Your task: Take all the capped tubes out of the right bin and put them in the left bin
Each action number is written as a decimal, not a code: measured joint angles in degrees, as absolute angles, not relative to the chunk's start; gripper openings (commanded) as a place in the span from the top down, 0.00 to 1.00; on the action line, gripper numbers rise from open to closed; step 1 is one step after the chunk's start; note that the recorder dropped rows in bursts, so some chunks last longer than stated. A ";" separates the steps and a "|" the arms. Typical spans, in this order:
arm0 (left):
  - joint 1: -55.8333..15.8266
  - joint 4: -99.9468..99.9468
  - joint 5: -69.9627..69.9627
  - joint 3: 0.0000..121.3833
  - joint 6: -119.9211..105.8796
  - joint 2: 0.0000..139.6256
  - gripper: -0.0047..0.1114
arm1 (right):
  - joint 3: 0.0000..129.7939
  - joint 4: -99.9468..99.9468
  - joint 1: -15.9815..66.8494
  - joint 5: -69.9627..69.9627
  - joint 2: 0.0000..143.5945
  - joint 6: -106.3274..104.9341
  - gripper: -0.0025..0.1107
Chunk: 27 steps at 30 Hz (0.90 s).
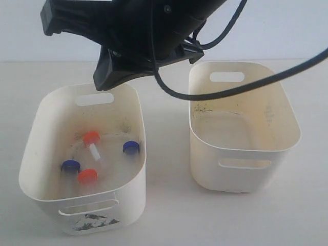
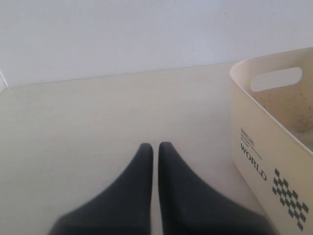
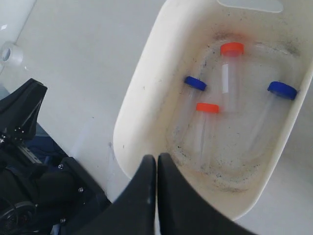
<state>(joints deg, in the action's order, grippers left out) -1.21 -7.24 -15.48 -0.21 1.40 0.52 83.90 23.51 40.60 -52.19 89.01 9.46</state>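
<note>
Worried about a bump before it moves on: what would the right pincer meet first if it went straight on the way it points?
Likely the left bin: the shut right pincer aims at its near inner wall, short of the capped tubes. Depth is unclear.

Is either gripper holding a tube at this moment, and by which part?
Nothing is held. The left gripper and right gripper are both shut with nothing between their tips; all four tubes lie loose in the left bin.
</note>
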 measured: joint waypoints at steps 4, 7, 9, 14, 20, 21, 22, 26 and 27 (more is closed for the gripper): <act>-1.21 -7.24 -15.48 -0.21 1.40 0.52 0.92 | 83.90 22.68 40.60 -52.19 89.01 8.73 0.98; -1.21 -7.24 -15.48 -0.21 1.40 0.52 0.92 | 83.02 20.76 40.60 -52.07 88.77 8.39 0.98; -1.21 -7.24 -15.48 -0.21 1.40 0.52 0.92 | 80.28 19.07 40.60 -50.86 87.09 7.93 0.98; -1.21 -7.24 -15.48 -0.21 1.40 0.52 0.92 | 68.01 17.39 40.60 -36.18 77.45 7.67 0.98; -1.21 -7.24 -15.48 -0.21 1.40 0.52 0.92 | 45.87 21.12 35.14 -10.41 63.85 6.64 0.98; -1.21 -7.24 -15.48 -0.21 1.40 0.52 0.92 | 43.95 22.54 33.13 -9.58 62.73 6.89 0.98; -1.21 -7.24 -15.48 -0.21 1.40 0.52 0.92 | 39.41 26.43 27.23 -8.37 59.69 8.01 0.98; -1.21 -7.24 -15.48 -0.21 1.40 0.52 0.92 | 26.57 31.37 8.61 -7.55 46.35 8.83 0.98; -1.21 -7.24 -15.48 -0.21 1.40 0.52 0.92 | 23.36 31.63 4.53 -7.55 42.05 8.26 0.98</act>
<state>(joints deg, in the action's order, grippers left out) -1.21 -7.24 -15.48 -0.21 1.40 0.52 23.36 31.63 4.53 -7.55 42.05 8.26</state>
